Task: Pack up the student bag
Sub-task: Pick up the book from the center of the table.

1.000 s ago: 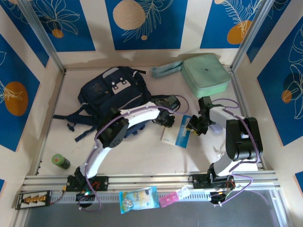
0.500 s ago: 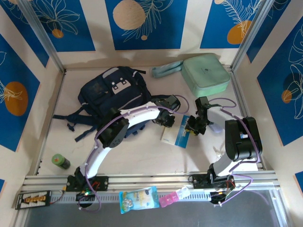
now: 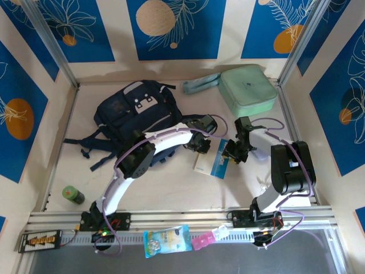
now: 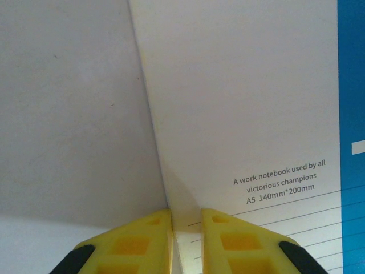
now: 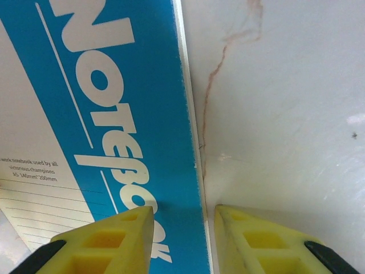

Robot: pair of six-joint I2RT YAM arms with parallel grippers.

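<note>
Though near student bag, notebook outside.

The student bag lies flat in the upper left-centre of the top view, front side up, its top end pointing toward the upper right. It is a bulky dark navy fabric backpack with zipped front pockets, a thin pale stripe and a light grey patch near its top. Its shoulder straps trail loose toward the lower left
</note>
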